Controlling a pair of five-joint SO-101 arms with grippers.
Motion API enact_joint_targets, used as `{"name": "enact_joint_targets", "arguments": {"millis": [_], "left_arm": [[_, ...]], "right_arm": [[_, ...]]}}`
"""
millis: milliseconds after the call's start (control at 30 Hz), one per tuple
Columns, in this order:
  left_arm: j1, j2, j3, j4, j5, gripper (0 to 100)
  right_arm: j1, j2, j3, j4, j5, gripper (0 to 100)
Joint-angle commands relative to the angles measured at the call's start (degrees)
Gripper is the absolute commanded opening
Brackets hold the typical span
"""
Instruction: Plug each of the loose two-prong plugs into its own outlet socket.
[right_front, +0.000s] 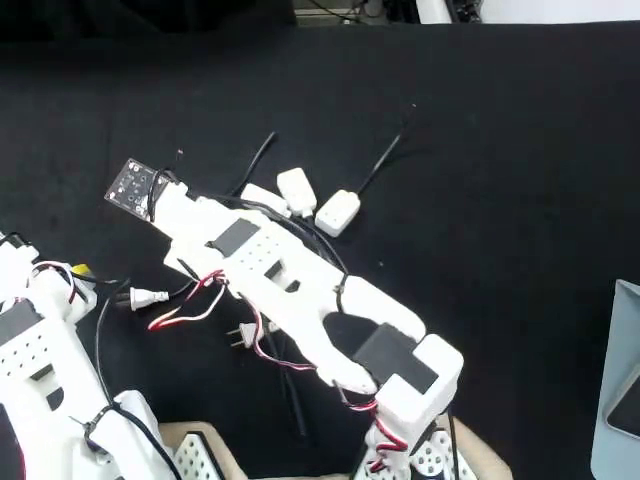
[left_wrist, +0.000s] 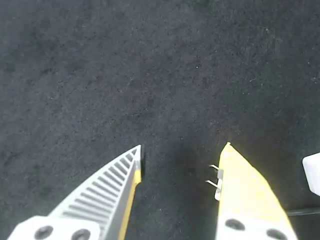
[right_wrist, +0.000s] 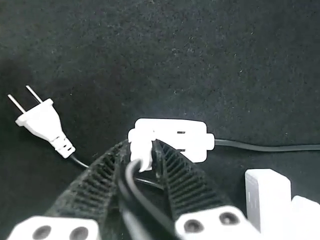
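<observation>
- Closest of all, the right gripper (right_wrist: 142, 150) has its black ribbed fingers (right_wrist: 100, 185) pressed onto a white plug (right_wrist: 143, 159). The plug's black cord (right_wrist: 131, 182) runs back between them.
- The front of that plug touches the end of a white outlet socket (right_wrist: 172, 136) lying flat on the black mat (right_wrist: 200, 50). I cannot tell how far the prongs are in.
- A black cable (right_wrist: 265, 146) leaves the socket's far end.
- A loose plug (right_wrist: 41, 121) lies near the socket but apart from it, with both prongs bare.
- On the gripper's other side, a second socket (right_wrist: 267, 195) lies close against a third socket (right_wrist: 306, 215).
- The left gripper (left_wrist: 182, 147) hovers over bare mat with its fingers spread wide and nothing between them. Two metal prongs (left_wrist: 214, 176) poke out from behind its yellow finger (left_wrist: 245, 195).
- From above, one white socket block (right_front: 296, 190) and its neighbour block (right_front: 338, 212) lie side by side just beyond the long right arm (right_front: 300, 290).
- On the arm's near side lie an unplugged white plug (right_front: 150, 297) and a smaller plug (right_front: 240, 338).
</observation>
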Motion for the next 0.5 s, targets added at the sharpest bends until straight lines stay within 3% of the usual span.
{"name": "enact_joint_targets", "arguments": {"millis": [0,467], "left_arm": [[-0.6,-1.1,-0.5,-1.0,0.4,25],[-0.5,-1.1,-0.5,-1.0,0.4,25]], "right_arm": [[1.8,0.0,-3.6,-1.2,0.6,1.1],[1.5,3.3,-4.7,-2.9,0.3,1.1]]}}
